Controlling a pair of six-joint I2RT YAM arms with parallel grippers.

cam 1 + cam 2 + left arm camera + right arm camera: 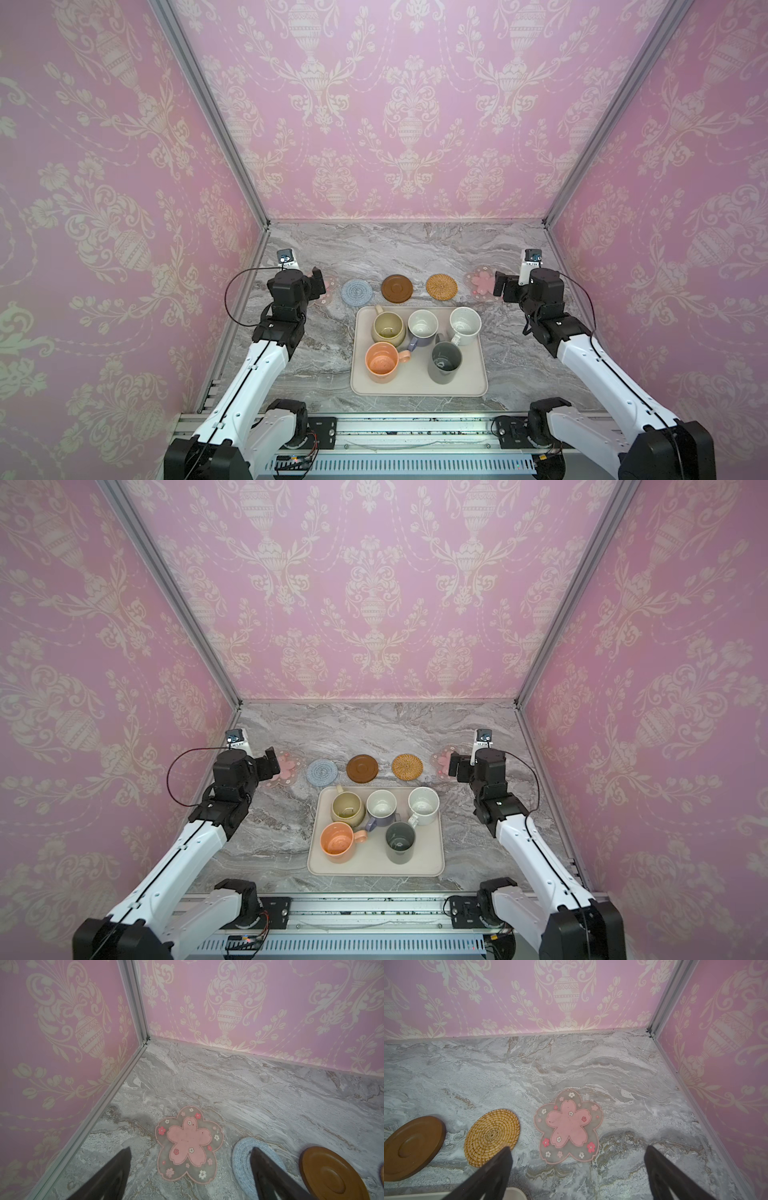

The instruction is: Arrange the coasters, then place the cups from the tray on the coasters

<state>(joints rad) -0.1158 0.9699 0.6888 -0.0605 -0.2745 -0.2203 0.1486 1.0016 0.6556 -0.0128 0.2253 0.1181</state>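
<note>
**A:** Container and contents?

**B:** Cream tray (415,384), a rounded rectangle with a low raised rim, flat on the grey marble-patterned table (395,249), front middle. Five mugs inside, all upright, none on a mat. Back row, left to right: squat olive-yellow mug (388,328); lavender mug (423,341) with white inside; white mug (465,326). Front row: peach mug (382,362), handle toward the right; tall dark grey mug (446,362).

**A:** Mats: place, material, shape?

**B:** Row of five just behind the tray, flat on the table, apart from one another. From the left:
- left flower mat (189,1147), translucent, with a pink five-petal centre and small printed blossoms
- blue-grey woven mat (357,292), round, of coiled cord
- brown disc (397,288), smooth, with a ringed recess
- rattan mat (441,286), round, in a tan spiral weave
- right flower mat (568,1126), twin of the first

**A:** Tools?

**B:** Left gripper (190,1149): dark fingers spread wide, nothing between them, over the left flower mat and partly covering it in both top views. Right gripper (578,1147): fingers likewise spread wide and empty, over the right flower mat at the other end of the row. Contact with either mat not discernible.

**A:** Surroundings?

**B:** Walls (395,124) on three sides, pink paper with a cream urn-and-garland print.
</note>
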